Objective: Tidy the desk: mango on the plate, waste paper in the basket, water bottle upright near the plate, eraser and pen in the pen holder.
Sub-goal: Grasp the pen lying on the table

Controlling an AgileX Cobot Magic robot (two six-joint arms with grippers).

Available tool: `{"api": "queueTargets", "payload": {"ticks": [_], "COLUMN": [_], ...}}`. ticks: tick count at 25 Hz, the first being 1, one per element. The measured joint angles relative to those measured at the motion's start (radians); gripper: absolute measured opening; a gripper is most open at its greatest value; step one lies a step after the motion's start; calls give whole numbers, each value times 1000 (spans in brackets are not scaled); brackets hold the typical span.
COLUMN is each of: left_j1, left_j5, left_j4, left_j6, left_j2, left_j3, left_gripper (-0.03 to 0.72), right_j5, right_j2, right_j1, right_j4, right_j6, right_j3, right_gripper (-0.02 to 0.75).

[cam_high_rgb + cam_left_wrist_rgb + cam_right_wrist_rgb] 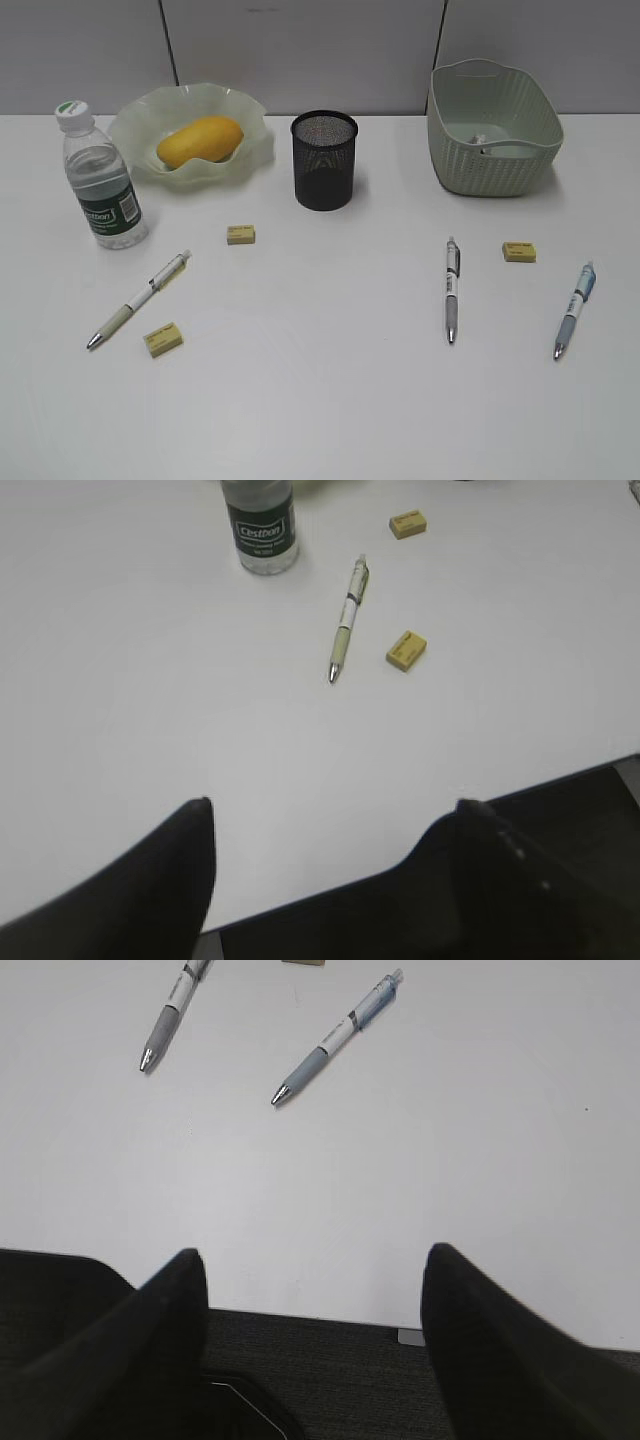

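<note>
Exterior view shows no arms. A small scrap in the basket (494,128) is hard to make out. The yellow mango (200,141) lies on the plate (190,130), at ten o'clock. Both the left gripper (335,815) and right gripper (312,1265) are wide open, holding nothing.

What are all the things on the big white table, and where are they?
mango: one, yellow-orange, on the plate
plate: one, pale green, back left
water bottle: one, clear, green label, upright, left of plate
pen holder: one, black mesh, back middle
basket: one, sage green, back right
waste paper: one small white scrap, inside basket
pens: three, lying flat; one left, two right
erasers: three, yellow; two left, one right
left fingers: dark, open, empty
right fingers: dark, open, empty
</note>
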Motion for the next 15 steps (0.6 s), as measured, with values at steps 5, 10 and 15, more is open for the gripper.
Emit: {"api": "queueTargets", "payload": {"ticks": [5,10,15], "left_j1": [0,0,0], "left_j5": [9,9,-57], "left_j4": [-12,-39,-55], "left_j6": [23,59,74], "left_j2": [-13,-13,-14], "left_j3": [57,61,78], "left_gripper": [554,554,554], "right_j5": [0,0,0], "right_j2": [0,0,0], "right_j1": [0,0,0], "right_j4": [0,0,0], "right_j6": [0,0,0], "right_j3": [0,0,0], "right_gripper": [531,531,531]}}
